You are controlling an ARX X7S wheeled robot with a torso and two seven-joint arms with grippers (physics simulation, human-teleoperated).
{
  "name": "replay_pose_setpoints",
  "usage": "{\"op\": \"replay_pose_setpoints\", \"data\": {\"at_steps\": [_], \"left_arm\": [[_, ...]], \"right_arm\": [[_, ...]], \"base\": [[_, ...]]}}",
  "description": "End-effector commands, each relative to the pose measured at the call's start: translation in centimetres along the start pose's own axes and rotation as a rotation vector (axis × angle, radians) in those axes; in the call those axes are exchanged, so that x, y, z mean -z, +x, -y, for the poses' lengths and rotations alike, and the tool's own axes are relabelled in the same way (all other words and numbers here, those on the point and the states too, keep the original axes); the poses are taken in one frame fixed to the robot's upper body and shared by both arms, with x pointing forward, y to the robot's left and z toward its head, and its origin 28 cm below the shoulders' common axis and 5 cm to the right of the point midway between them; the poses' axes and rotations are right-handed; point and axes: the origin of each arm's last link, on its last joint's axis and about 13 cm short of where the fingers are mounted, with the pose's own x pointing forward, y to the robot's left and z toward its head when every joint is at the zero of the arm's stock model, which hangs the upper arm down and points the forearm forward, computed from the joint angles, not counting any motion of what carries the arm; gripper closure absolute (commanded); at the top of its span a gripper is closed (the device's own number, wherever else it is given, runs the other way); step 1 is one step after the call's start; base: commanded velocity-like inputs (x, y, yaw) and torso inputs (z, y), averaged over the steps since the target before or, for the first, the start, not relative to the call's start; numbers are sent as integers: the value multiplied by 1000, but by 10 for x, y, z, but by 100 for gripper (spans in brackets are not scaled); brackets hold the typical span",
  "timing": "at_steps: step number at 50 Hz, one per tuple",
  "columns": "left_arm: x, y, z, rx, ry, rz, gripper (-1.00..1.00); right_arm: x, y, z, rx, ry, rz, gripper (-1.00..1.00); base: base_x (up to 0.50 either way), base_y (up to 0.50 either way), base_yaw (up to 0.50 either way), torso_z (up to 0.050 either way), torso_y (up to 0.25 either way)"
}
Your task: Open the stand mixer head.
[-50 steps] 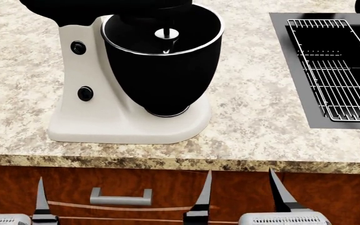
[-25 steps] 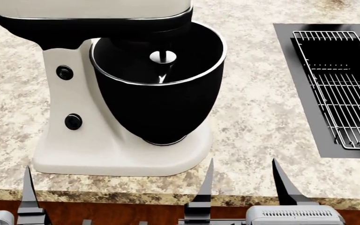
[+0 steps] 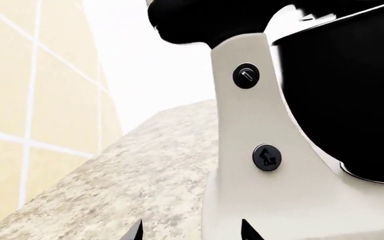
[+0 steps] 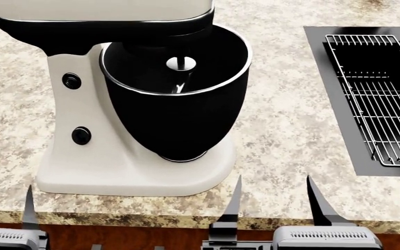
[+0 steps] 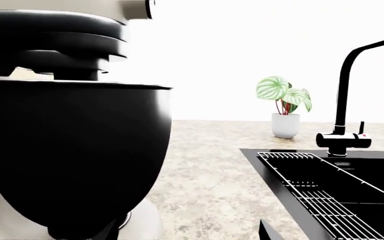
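The stand mixer head (image 4: 102, 9) is a white shell over a glossy black band, lying down over the big black bowl (image 4: 179, 104), with the silver shaft (image 4: 180, 63) inside the bowl. The white column (image 4: 68, 109) carries two black knobs. My left gripper (image 4: 4, 207) is open and empty at the counter's front edge, left of the mixer base. My right gripper (image 4: 275, 205) is open and empty in front of the base's right end. The left wrist view shows the head's black underside (image 3: 205, 20), the column (image 3: 245, 125) and my left gripper (image 3: 192, 231). The right wrist view shows the head (image 5: 52, 40), the bowl (image 5: 65, 150) and my right gripper (image 5: 188, 231).
A black sink (image 4: 325, 78) with a wire rack (image 4: 380, 94) is set in the granite counter (image 4: 283, 130) to the right. A black faucet (image 5: 345, 100) and a potted plant (image 5: 285, 105) stand behind it. A tiled wall (image 3: 32, 100) is left of the mixer.
Over the last second the view rose, so the counter edge now sits lower in it. Since half a second ago both grippers shifted slightly right; the mixer head has not moved.
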Motion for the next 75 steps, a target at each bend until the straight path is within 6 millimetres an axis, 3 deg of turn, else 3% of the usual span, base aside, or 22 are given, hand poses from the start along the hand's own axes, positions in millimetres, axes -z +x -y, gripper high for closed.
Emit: {"op": "replay_pose_setpoints", "data": {"at_steps": [1, 5, 16, 27, 36, 54, 75], "left_arm": [[-14, 11, 2, 81, 156, 37, 100], [-28, 10, 4, 166, 168, 73, 100], [-43, 16, 2, 228, 193, 120, 100], [-66, 31, 1, 272, 244, 161, 100], [-73, 45, -3, 263, 231, 165, 100], [-59, 50, 4, 371, 181, 86, 100], [-50, 66, -2, 335, 114, 27, 100]], "right_arm": [[5, 3, 4, 26, 2, -10, -100], [7, 4, 4, 31, 3, -12, -100], [12, 7, 4, 34, -6, -32, -100], [14, 10, 5, 38, -7, -43, -100], [15, 11, 5, 45, -8, -45, -100], [17, 13, 6, 47, -8, -52, -100], [17, 12, 6, 40, -12, -53, -100]], "base": [[0, 0, 0, 0, 0], [0, 0, 0, 0, 0], [0, 0, 0, 0, 0], [0, 0, 0, 0, 0], [0, 0, 0, 0, 0], [0, 0, 0, 0, 0], [0, 0, 0, 0, 0]]}}
